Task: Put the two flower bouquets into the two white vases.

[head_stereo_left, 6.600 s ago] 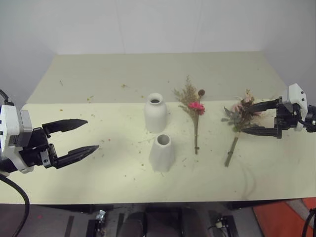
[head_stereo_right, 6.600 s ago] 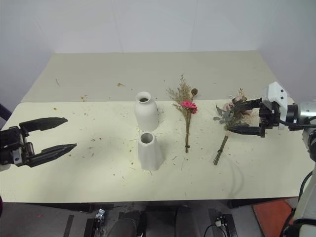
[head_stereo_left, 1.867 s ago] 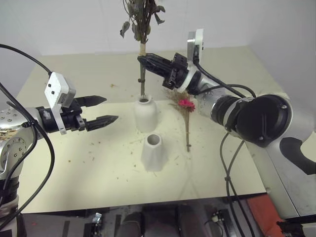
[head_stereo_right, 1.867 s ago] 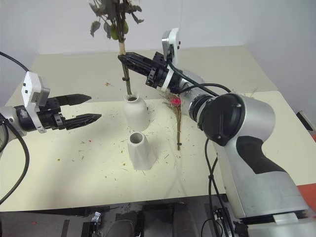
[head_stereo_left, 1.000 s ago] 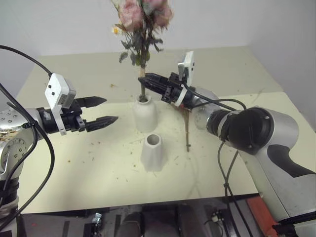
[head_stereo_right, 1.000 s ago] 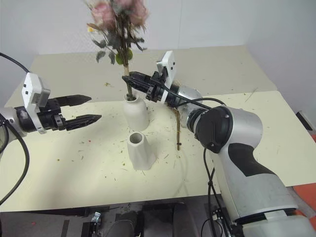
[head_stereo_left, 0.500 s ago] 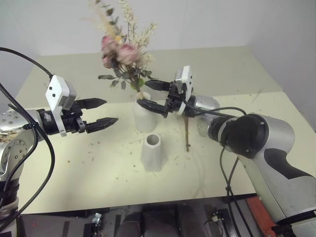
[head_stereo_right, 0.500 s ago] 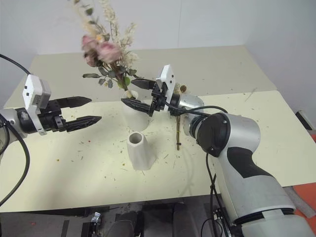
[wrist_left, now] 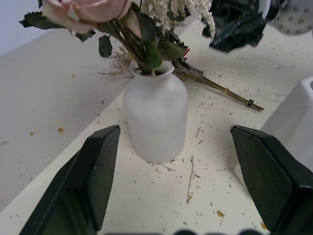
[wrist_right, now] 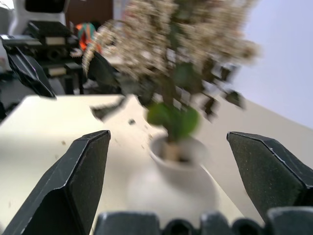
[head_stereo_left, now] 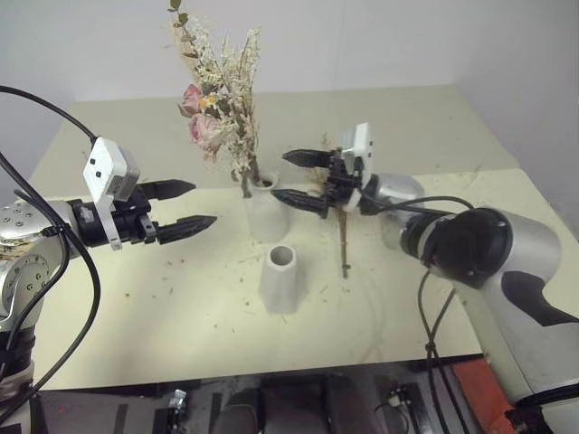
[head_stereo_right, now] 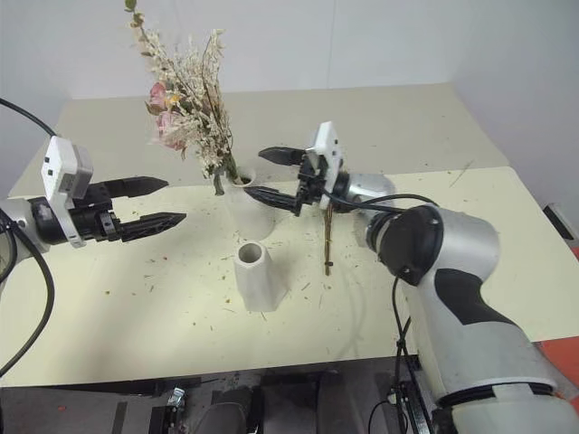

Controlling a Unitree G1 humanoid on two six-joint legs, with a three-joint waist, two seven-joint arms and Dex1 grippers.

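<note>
We see 2 white vases on the pale counter (head_stereo_left: pixel 136 307). The bottle-shaped vase (head_stereo_left: pixel 266 214) stands behind, and the tapered vase (head_stereo_left: pixel 280 279) stands just in front of it, a little apart. The rose bouquet (head_stereo_left: pixel 220 108) stands in the bottle-shaped vase with its stems in the mouth, and it leans to the left side. The pink roses and the cream sprigs rise high above the vase. The tan bouquet (head_stereo_left: pixel 343 237) with the pink daisy lies flat on the counter, to the right of both vases, its stem pointing toward us.

The right gripper (head_stereo_left: pixel 294 178) is near the bottle-shaped vase on its right side and points to the left. Its jaws are spread wide and they hold nothing; the rose stems are free of them. The left gripper (head_stereo_left: pixel 201 204) hovers over the counter, to the left of the vases and well apart from them. Its jaws are also spread and empty. The tapered vase has nothing in it.
</note>
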